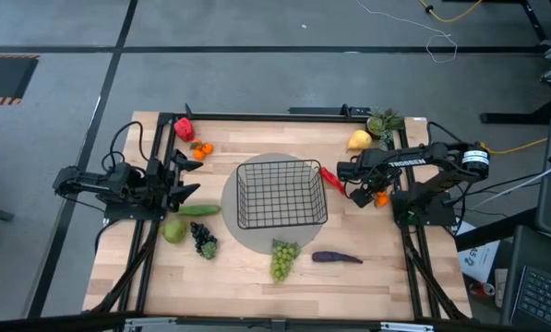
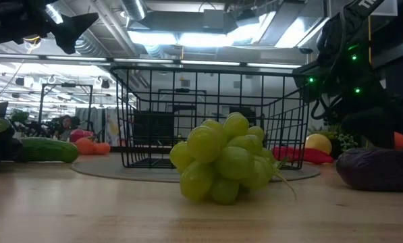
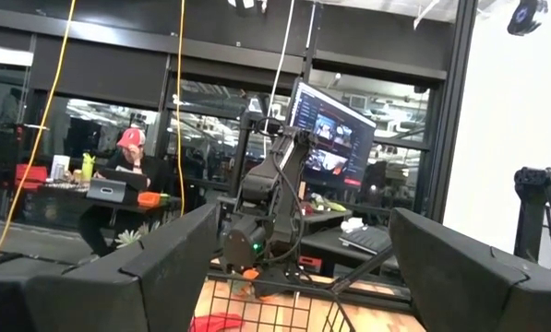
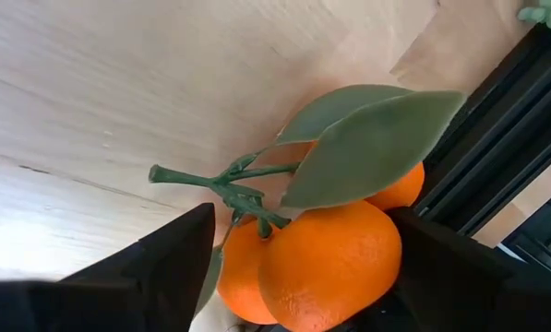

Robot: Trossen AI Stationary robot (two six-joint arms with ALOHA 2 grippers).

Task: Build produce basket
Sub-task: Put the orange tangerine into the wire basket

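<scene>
The right end effector (image 1: 367, 195) hangs just right of the empty basket (image 1: 281, 193), fingers open around a leafy bunch of oranges (image 4: 335, 258). Next it needs gripping, carrying over the rim and releasing. The left end effector (image 1: 186, 177) waits wide open, left of the basket.

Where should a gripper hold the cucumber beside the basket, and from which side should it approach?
Hold the cucumber at its middle, coming straight down from above. It lies flat on the table, long and thin, so the fingers should probably close across its narrow width. The green apple lies close on one side, so the middle seems to give the fingers more room. The left gripper is nearest.
</scene>
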